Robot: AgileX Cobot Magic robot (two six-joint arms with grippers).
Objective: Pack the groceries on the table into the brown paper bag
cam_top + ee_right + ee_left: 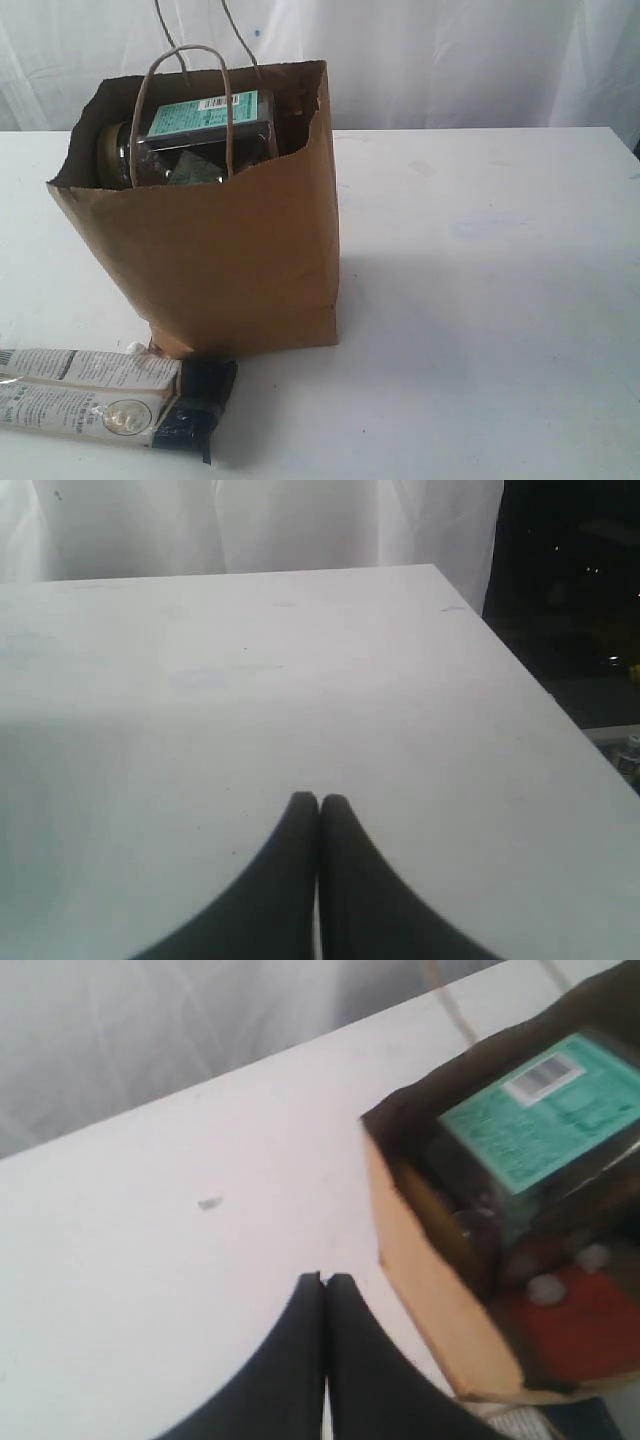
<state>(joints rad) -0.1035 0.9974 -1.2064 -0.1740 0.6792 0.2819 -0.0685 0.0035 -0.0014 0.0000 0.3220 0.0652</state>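
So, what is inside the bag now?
In the bag: a dark pack with a teal label on top, a jar beside it, and something red lower down. Whatever lies beneath them is covered.

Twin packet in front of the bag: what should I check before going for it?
1. The long white-black twin packet lies flat on the table by the brown paper bag: ok.
2. The bag stands upright, mouth open: ok.
3. The left pincer is open for a grasp: not ok, it is shut and empty.
4. The right pincer is out of the way: ok, shut above the table.
5. Room in the bag: cannot tell; a teal-labelled package sits near the rim.
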